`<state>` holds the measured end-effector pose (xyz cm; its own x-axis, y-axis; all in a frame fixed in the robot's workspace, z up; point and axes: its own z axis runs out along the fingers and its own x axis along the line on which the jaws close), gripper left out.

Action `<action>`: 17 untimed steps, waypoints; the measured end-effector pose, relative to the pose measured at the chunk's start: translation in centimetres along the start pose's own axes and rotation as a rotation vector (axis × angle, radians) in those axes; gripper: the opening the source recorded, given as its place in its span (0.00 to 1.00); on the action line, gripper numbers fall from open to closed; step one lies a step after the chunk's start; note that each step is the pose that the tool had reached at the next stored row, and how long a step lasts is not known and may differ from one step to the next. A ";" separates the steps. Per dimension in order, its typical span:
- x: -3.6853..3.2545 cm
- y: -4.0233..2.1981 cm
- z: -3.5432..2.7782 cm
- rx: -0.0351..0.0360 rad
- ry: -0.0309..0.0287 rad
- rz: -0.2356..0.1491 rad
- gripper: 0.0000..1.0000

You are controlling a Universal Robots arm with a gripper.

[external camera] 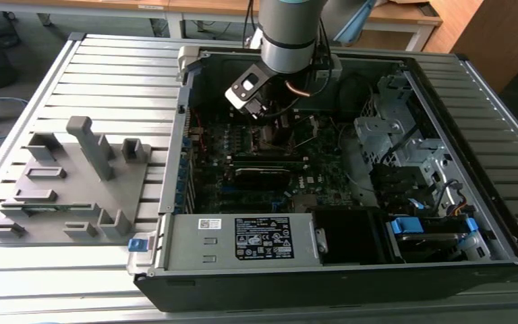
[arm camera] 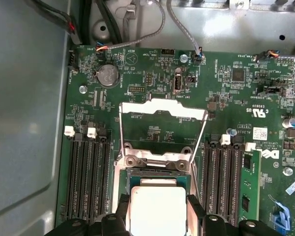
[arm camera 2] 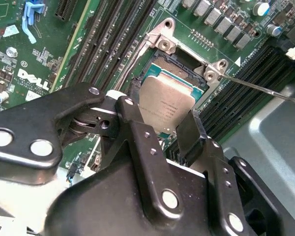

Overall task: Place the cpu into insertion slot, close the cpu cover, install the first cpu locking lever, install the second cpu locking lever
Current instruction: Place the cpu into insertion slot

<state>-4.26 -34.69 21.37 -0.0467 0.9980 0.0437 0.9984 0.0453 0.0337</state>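
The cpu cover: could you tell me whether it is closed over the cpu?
No, the cpu cover is swung open, away from the cpu.

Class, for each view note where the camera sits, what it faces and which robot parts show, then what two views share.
Exterior view: off the arm, above the open case, looking down; the arm shows.
First wrist view: on the arm, facing the board; the end effector shows.
Second wrist view: on the arm, slanting past the end effector onto the board.
Shared: both wrist views show the held cpu and the open cover.
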 end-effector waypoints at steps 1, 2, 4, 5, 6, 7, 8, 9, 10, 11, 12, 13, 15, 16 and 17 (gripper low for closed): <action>0.00 0.00 0.00 0.0001 -0.0002 0.000 0.54; 0.00 -0.01 0.00 0.0001 -0.0002 0.000 0.54; 0.01 -0.02 0.10 -0.0003 0.0005 0.000 0.54; 0.00 -0.02 0.21 -0.0002 0.0004 0.000 0.54; -0.01 -0.03 0.36 -0.0001 0.0002 0.000 0.54; -0.02 -0.04 0.51 -0.0001 0.0002 0.000 0.54; -0.02 -0.04 0.66 0.0000 0.0001 0.000 0.54; -0.03 -0.05 0.77 -0.0001 0.0003 0.000 0.54; -0.03 -0.05 0.81 -0.0001 0.0001 0.001 0.54; -0.03 -0.05 0.82 0.0000 0.0000 0.001 0.54; -0.04 -0.05 0.83 0.0001 -0.0002 0.001 0.54; -0.03 -0.06 0.90 -0.0002 0.0003 0.001 0.54; -0.04 -0.08 1.07 -0.0003 0.0001 0.004 0.54; -0.05 -0.09 1.13 -0.0005 -0.0003 0.011 0.54; -0.05 -0.09 1.19 -0.0009 -0.0005 0.019 0.54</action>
<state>-4.31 -34.68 20.17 -0.0272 0.9987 0.0438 0.9991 0.0258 0.0337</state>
